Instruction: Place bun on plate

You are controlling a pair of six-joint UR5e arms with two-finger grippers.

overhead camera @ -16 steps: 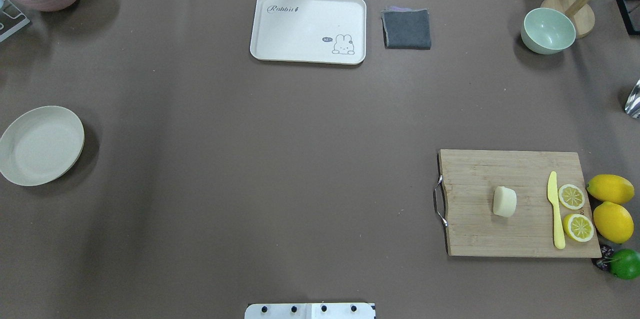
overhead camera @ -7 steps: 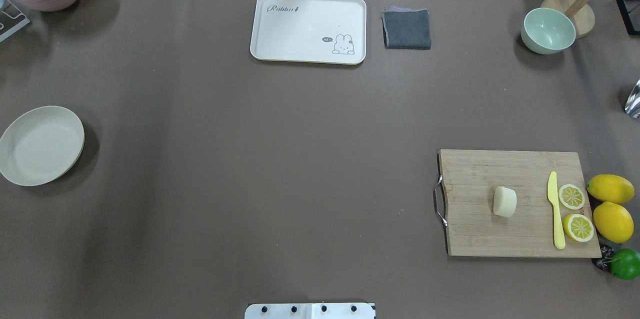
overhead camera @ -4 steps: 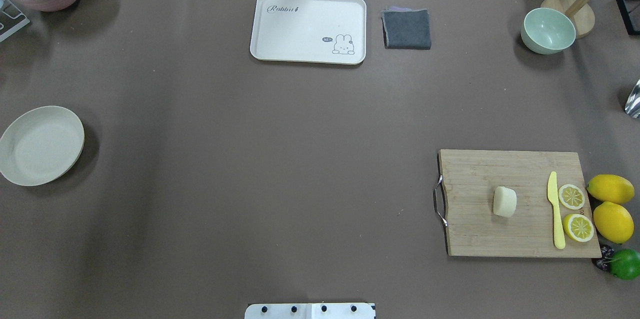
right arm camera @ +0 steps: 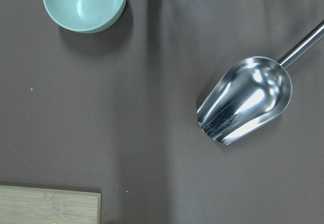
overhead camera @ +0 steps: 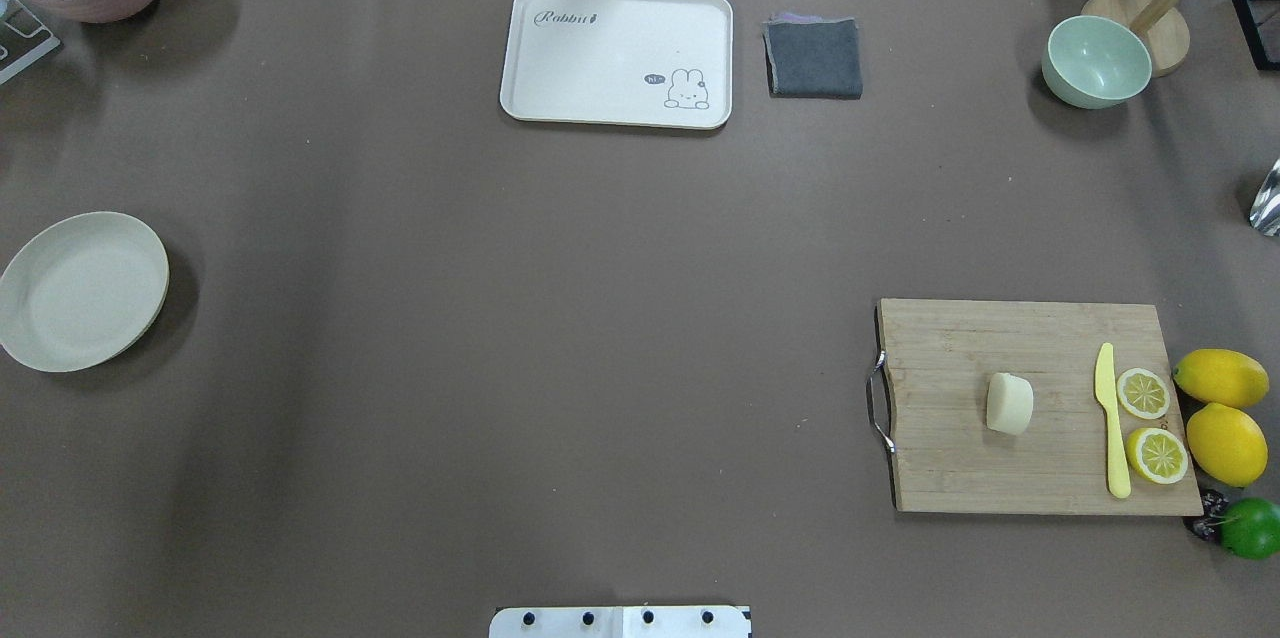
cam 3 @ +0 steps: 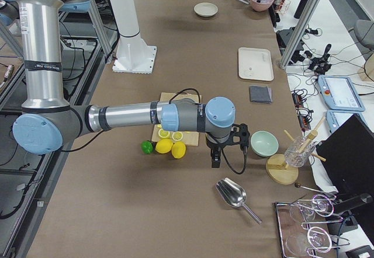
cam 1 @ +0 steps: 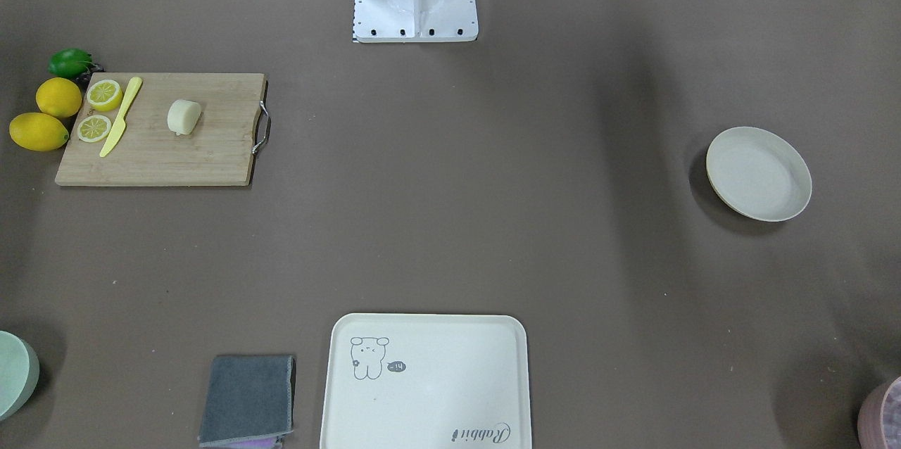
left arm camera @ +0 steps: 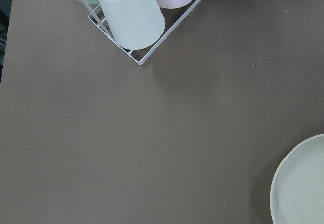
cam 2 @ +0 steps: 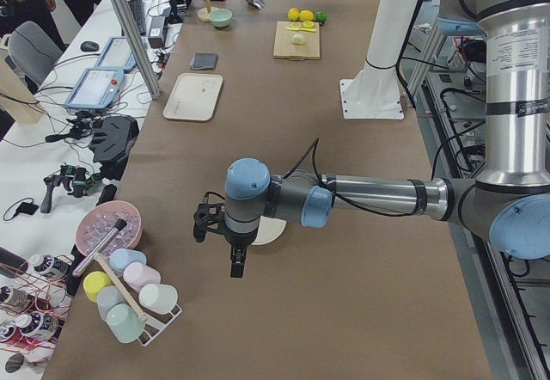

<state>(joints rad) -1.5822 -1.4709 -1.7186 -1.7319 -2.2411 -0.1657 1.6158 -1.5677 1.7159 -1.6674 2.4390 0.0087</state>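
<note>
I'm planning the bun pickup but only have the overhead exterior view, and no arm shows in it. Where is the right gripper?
Observer: The right gripper hangs over bare table past the cutting board corner, near a metal scoop.
Operator: Is the bun in its wrist camera?
Observer: No; that view shows only the scoop, the green bowl and the board's corner.
Operator: And the left gripper?
Observer: It hangs beside the plate, near racked cups.
</note>
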